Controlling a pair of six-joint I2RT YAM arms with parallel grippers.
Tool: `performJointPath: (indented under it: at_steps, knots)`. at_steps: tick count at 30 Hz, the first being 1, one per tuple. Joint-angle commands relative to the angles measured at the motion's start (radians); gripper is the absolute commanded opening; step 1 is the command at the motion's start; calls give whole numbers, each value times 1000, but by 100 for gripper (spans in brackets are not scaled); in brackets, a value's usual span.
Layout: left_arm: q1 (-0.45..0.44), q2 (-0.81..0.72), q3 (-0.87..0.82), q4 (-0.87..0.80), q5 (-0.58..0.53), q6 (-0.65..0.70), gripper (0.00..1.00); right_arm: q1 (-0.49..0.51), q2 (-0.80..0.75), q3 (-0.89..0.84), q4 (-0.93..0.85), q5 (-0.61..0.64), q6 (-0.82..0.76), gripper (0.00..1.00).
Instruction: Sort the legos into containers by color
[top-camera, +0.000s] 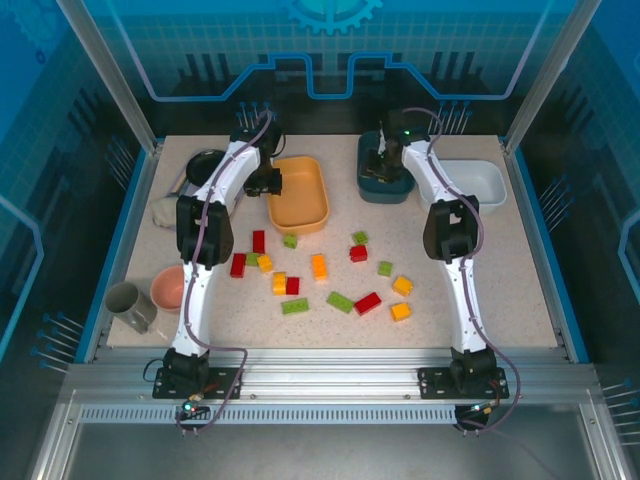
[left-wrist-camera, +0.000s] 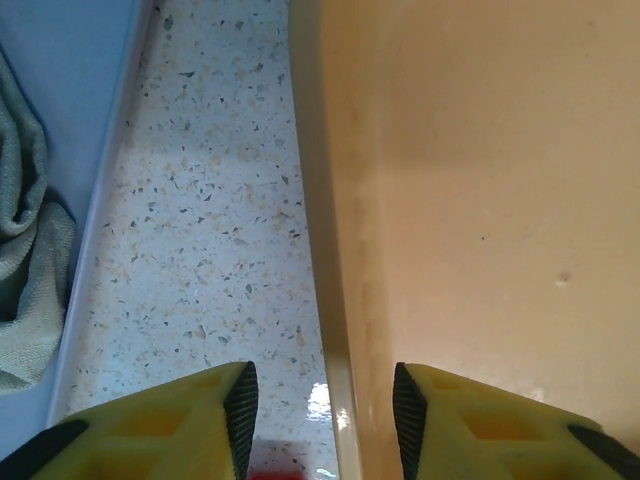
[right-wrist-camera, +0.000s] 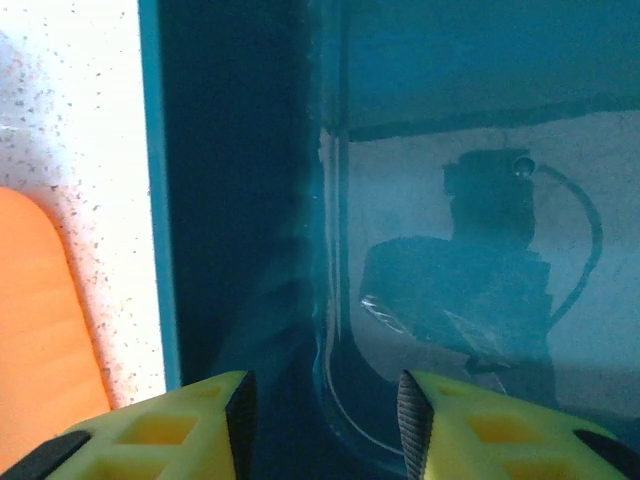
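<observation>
Left hand (left-wrist-camera: 322, 405), spread empty, straddles the orange bin (left-wrist-camera: 480, 200) rim; right hand (right-wrist-camera: 322, 410), spread, overhangs the teal bin (right-wrist-camera: 450, 250).

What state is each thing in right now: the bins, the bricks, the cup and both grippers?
orange-yellow bin: empty.
white bin: empty.
dark teal bin: no bricks in the part that shows.
legos: loose on the table, unsorted.
left gripper: open, straddling the orange-yellow bin's rim.
right gripper: open, over the dark teal bin's inside.
grey cup: upright.
</observation>
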Motion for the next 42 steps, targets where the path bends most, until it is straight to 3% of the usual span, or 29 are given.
performJointPath:
  at_steps: [1, 6, 11, 21, 25, 31, 36, 40, 42]
  knots:
    - [-13, -80, 25, 8, -5, -37, 45, 7, 24, 45, -36, -38, 16, 41]
    - [-44, -129, 21, 48, 44, -95, 45, 23, 42, 40, -48, -51, 5, 33]
    - [-45, -134, 21, 77, 115, -155, 45, 53, 22, 10, -79, -56, -27, 31]
    - [-45, -131, -6, 85, 156, -181, 45, 163, -188, -317, -45, -68, -32, 28]
    - [-45, -161, -41, 108, 177, -188, 45, 172, -336, -444, -10, 13, -4, 28]
    - [-86, -257, -117, 195, 271, -243, 47, 37, -608, -631, 72, 158, 120, 38]
    - [-134, -456, -403, 484, 399, -358, 66, -231, -817, -974, 245, 103, 349, 52]
    - [-180, -571, -580, 682, 478, -434, 73, -377, -819, -1082, 355, 21, 443, 58]
    - [-203, -593, -620, 709, 488, -449, 74, -403, -791, -1086, 386, 9, 473, 60]
